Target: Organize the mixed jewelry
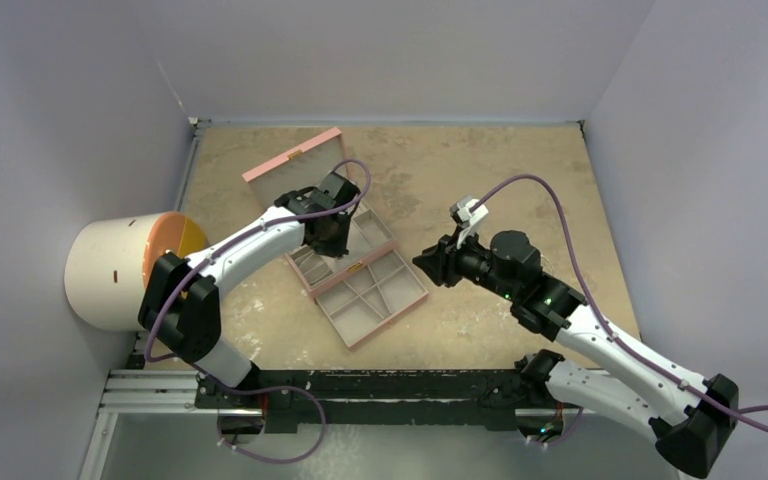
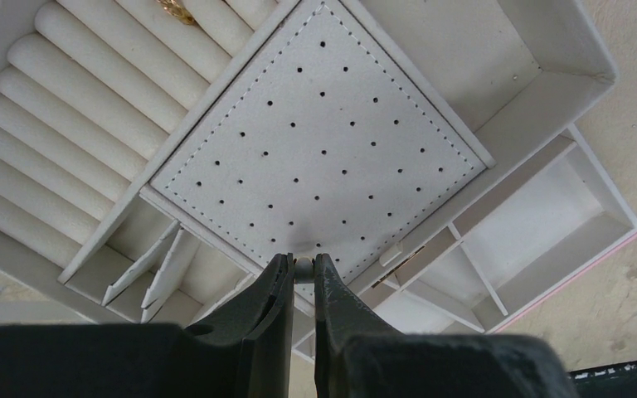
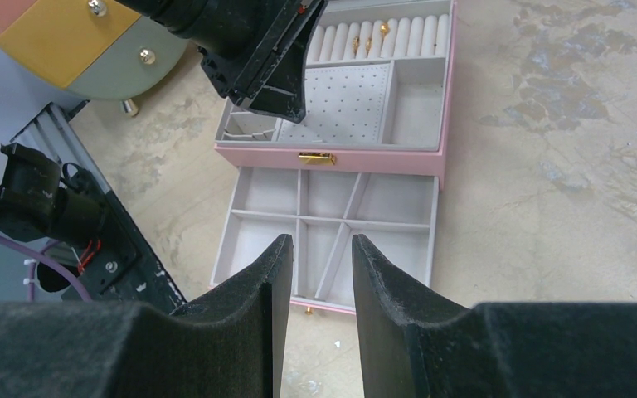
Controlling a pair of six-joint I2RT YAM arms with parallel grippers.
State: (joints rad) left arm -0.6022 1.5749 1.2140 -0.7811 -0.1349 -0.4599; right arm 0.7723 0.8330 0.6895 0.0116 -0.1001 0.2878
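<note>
Rings (image 2: 174, 10) of gold colour already sit on the rolls (image 2: 75, 108), while the left gripper (image 2: 301, 272), nearly closed, pinches a small pale piece (image 2: 302, 264) at the dotted pad (image 2: 323, 141) and the right gripper (image 3: 321, 249) hangs part-open and empty, so sorting seems unfinished.

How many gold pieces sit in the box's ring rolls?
3 gold pieces on the ring rolls: two close together, one beyond them. The left gripper may hide more.

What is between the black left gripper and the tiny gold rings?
A white square pad full of holes lies between the left gripper and the gold rings, in the left wrist view.
</note>
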